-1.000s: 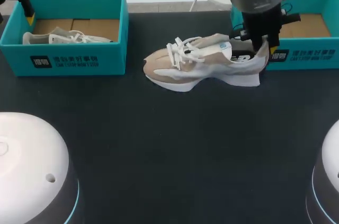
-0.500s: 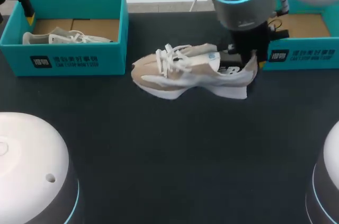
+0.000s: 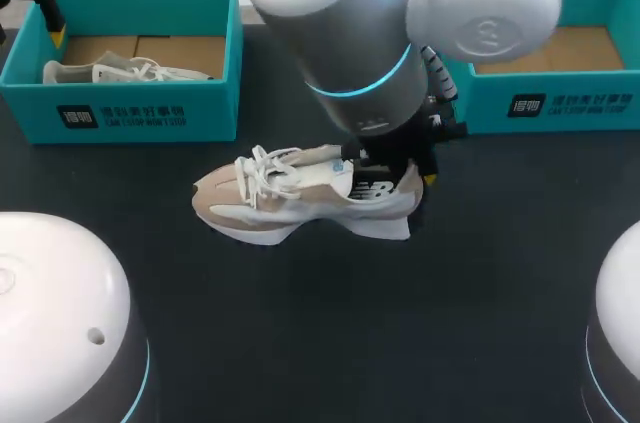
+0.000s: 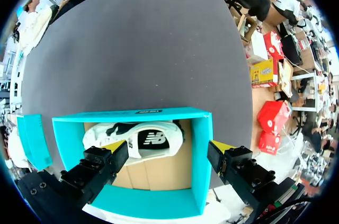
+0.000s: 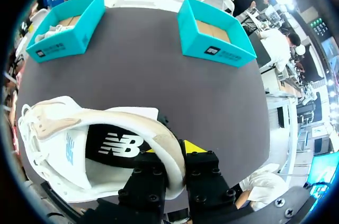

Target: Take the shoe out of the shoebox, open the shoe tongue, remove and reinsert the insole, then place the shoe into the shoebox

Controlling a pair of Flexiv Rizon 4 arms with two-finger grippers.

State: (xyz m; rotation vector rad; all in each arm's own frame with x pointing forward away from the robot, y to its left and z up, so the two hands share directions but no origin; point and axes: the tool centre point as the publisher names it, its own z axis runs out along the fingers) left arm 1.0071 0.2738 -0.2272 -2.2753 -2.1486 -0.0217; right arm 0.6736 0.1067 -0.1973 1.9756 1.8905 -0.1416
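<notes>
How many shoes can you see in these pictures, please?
2: a beige-and-white sneaker, heel clamped in the right gripper, and a white sneaker inside the left teal cardboard shoebox. None appear hidden.

- The right gripper has its 2 fingers clamped on the heel collar of a beige-and-white shoe.
- A black insole with a white logo lies inside the shoe.
- On the dark table ahead, a teal shoebox and a second shoebox stand well apart.
</notes>
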